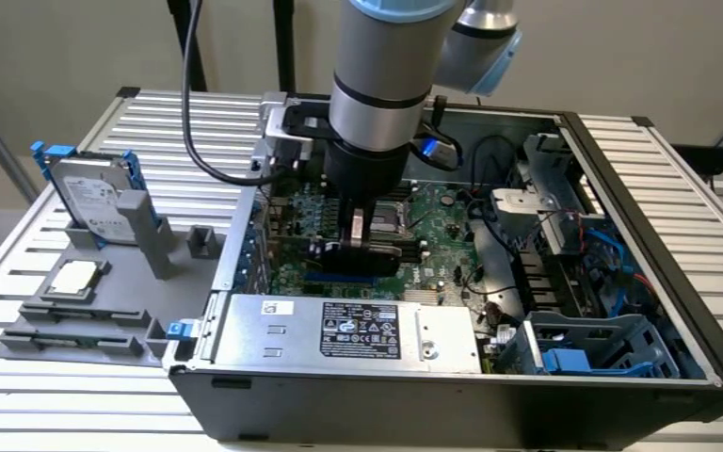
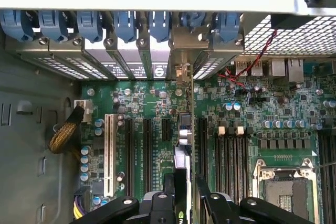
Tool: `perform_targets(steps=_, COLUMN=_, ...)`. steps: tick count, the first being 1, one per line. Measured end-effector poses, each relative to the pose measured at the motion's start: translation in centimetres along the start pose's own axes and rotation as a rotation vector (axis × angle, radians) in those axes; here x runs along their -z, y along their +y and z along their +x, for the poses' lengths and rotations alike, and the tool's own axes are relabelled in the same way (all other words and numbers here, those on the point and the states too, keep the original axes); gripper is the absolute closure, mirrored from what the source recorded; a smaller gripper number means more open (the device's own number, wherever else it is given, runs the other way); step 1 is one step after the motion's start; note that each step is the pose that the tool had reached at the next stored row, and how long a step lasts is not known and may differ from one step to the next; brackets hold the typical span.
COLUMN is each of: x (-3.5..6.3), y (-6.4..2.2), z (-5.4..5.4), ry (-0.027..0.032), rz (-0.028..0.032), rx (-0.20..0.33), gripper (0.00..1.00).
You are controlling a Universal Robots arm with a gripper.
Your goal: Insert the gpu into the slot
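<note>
My gripper [image 1: 359, 247] hangs inside the open computer case, shut on the gpu [image 1: 369, 258], a thin black card held on edge just above the green motherboard [image 1: 443, 235]. Right under the card's lower edge a strip of the bright-blue slot [image 1: 340, 280] shows. In the wrist view the gripper [image 2: 184, 195] clamps the gpu [image 2: 181, 167], seen edge-on, and its silver bracket end [image 2: 182, 72] reaches the case's rear openings. The card lies between two black connector strips and covers the slot beneath it; I cannot tell whether it touches the slot.
The silver power-supply box [image 1: 349, 330] sits in the case's rear. The square CPU socket [image 2: 286, 187] and black memory strips [image 2: 233, 156] lie beside the card, with a white connector [image 2: 109, 153] on its other side. A grey hard drive [image 1: 91, 198] stands outside the case.
</note>
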State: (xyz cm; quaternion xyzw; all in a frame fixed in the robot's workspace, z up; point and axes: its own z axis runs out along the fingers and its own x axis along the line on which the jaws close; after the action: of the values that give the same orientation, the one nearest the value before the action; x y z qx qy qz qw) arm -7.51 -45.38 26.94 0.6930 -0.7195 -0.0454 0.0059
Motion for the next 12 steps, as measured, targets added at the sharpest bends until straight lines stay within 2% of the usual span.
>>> perform_targets(steps=12, x=-0.55, y=-0.04, z=0.03, ry=0.0004, rz=-0.0003, rx=0.000, gripper=0.74)
